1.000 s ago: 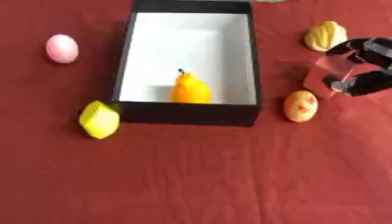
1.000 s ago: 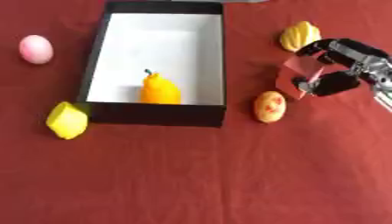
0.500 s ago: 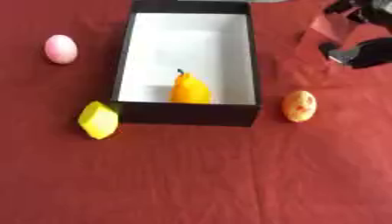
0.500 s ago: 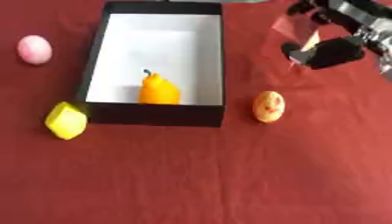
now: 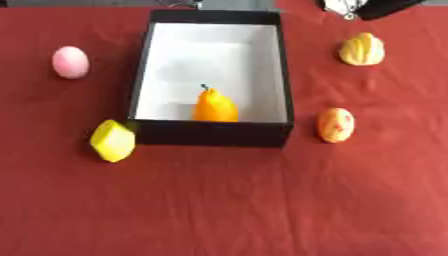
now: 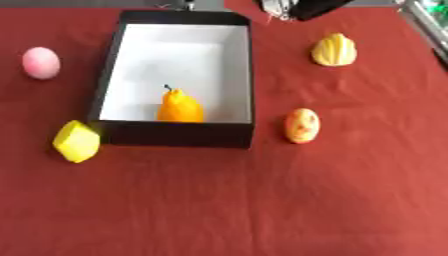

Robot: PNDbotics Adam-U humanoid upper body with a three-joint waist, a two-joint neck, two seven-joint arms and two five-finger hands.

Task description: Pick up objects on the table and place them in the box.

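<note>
A black box (image 5: 140, 75) with a white floor stands at the middle of the red table, and an orange pear (image 5: 214, 106) lies inside near its front wall. Around it on the cloth lie a pink egg-shaped thing (image 5: 70, 62) at the left, a yellow block (image 5: 113, 140) at the box's front left corner, an orange, red-flecked fruit (image 6: 302, 125) to the right, and a pale yellow ribbed thing (image 6: 334, 49) at the back right. Only a black part of my right hand (image 6: 302, 7) shows at the top edge, beyond the box's far right corner; it holds a red block, out of view.
The red cloth (image 5: 227, 205) covers the whole table. A wide bare stretch of it lies in front of the box. A strip of some greenish thing (image 6: 433, 15) shows at the far right edge.
My right hand has pulled away from beside the orange fruit and the ribbed thing, up to the far top edge. The red block has moved up with it; the other objects have stayed where they were.
</note>
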